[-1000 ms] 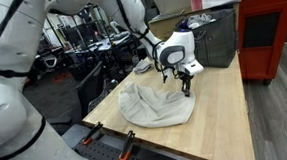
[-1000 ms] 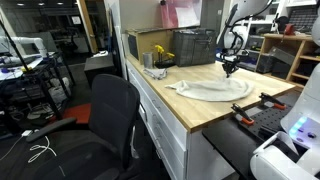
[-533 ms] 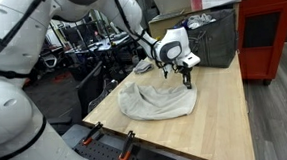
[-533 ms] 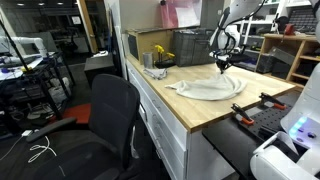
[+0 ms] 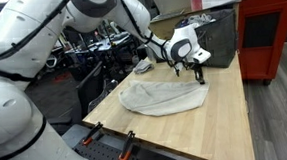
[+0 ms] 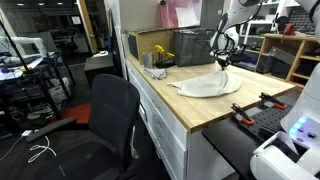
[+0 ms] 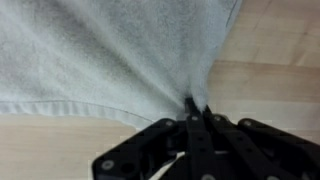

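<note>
In an exterior view, the black two-fingered gripper [image 5: 201,78] points straight down at the far edge of the pale grey, crumpled cloth [image 5: 165,97]. Its jaws are pressed together on a pinch of that edge. The cloth spreads away from the fingers across the light wooden tabletop [image 5: 226,125], and because only one edge is pinched, the bulk lies slack on the wood. A dark bin [image 5: 217,35] stands behind the gripper, well apart.

In an exterior view from the aisle, the gripper [image 6: 222,64] hangs over the cloth [image 6: 208,86], and the fabric rises in a small peak up to the fingertips, so the hold looks real. A dark bin [image 6: 195,45] and yellow flowers [image 6: 160,52] sit beyond the gripper along the tabletop [image 6: 200,112].

In the wrist view, the gripper [image 7: 195,108] is fully closed, with folds of the cloth [image 7: 110,50] fanning out from the pinch. Bare tabletop [image 7: 275,105] shows just beside the fingers, so the hold sits right at the hem.
</note>
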Tool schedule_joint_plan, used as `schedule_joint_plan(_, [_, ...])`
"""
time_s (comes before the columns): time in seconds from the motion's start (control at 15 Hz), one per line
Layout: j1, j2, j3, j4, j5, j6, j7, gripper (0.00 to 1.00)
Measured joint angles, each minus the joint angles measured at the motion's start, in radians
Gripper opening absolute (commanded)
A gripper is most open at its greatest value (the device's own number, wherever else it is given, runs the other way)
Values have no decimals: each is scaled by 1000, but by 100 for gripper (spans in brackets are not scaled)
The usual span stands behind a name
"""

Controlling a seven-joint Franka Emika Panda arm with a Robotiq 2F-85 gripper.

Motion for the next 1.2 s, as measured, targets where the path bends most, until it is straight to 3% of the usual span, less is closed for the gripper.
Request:
schedule_joint_plan(0.13, [4, 43, -35, 49, -32, 17, 38, 1])
schedule_joint_plan(0.2, [7, 63, -51, 69, -43, 28, 56, 11])
schedule_joint_plan(0.27, [10, 81, -64, 85, -54, 42, 74, 30])
schedule_joint_plan(0.6, [20, 123, -71, 113, -67, 72, 101, 66])
schedule_joint_plan(0.87, [23, 93, -31, 51, -63, 159, 94, 95])
schedule_joint_plan(0.93, [22, 73, -14, 15, -58, 180, 89, 100])
schedule_joint_plan(1.2, [12, -37, 53, -170, -33, 276, 21, 100])
